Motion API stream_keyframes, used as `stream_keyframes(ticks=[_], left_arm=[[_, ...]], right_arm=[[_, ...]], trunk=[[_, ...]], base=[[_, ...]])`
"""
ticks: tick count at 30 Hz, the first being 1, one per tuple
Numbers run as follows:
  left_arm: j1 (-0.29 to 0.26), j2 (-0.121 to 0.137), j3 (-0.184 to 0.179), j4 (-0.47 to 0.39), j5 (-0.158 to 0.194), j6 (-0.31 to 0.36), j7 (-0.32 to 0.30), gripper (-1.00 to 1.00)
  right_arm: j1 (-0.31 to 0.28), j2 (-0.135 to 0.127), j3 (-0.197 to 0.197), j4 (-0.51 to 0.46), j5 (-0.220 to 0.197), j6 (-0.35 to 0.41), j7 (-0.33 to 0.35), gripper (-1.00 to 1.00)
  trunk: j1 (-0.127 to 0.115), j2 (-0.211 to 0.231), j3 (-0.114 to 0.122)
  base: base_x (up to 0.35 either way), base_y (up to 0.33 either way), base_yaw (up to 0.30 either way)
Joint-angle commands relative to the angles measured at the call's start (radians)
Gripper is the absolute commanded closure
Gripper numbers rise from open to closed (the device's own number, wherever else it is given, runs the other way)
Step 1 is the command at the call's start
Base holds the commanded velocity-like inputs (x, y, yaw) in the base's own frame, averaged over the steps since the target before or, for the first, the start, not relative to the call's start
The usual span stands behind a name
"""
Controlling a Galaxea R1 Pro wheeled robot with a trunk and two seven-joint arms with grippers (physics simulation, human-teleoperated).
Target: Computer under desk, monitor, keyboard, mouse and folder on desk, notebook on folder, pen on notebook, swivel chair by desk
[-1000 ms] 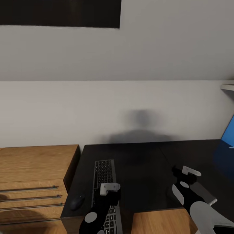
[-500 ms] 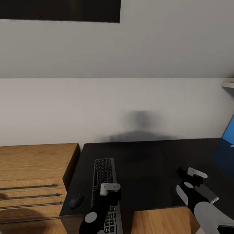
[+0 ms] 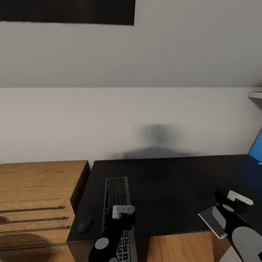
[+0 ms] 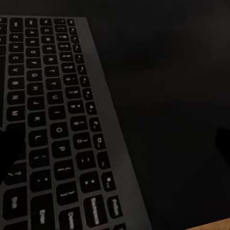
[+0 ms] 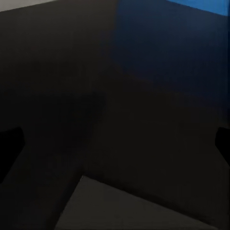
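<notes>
- Near end of the keyboard (image 3: 117, 203) hidden behind the left gripper (image 3: 123, 211)
- Left gripper's fingertips out of sight, jaw state unreadable
- Grey notebook (image 3: 214, 221) partly covered by the right gripper (image 3: 238, 201), contact unclear
- Blue panel (image 3: 257, 148) cut by the right edge
- Dresser (image 3: 36, 196) cut at the left edge

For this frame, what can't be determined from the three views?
- Right end effector: the head view shows its back above the notebook; grip undeterminable.
- Left end effector: the arm hides its fingertips over the keyboard.
- Blue panel: cut off by the frame edge.
</notes>
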Motion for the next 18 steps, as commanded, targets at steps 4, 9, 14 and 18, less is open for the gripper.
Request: stream_keyframes(ticks=[4, 9, 14, 18], left_arm=[[-0.001, 0.0, -0.002, -0.001, 0.008, 0.002, 0.008, -1.0], [-0.001, 0.0, -0.002, -0.001, 0.008, 0.002, 0.008, -1.0], [-0.001, 0.0, -0.002, -0.001, 0.008, 0.002, 0.008, -1.0], [-0.001, 0.0, -0.002, 0.0, 0.008, 0.002, 0.008, -1.0]], right_arm=[[-0.001, -0.016, -0.011, 0.012, -0.023, -0.002, 0.002, -1.0], [-0.001, -0.049, -0.03, 0.019, -0.14, 0.058, 0.067, -1.0], [-0.001, -0.068, -0.034, 0.02, -0.23, 0.107, 0.144, -1.0], [-0.001, -0.071, -0.034, 0.02, -0.249, 0.119, 0.162, -1.0]], trunk=[[0.0, -0.001, -0.001], [0.0, -0.001, -0.001], [0.0, -0.001, -0.001], [0.0, -0.001, -0.001]], base=[[0.0, 0.0, 0.0], [0.0, 0.0, 0.0], [0.0, 0.0, 0.0], [0.0, 0.0, 0.0]])
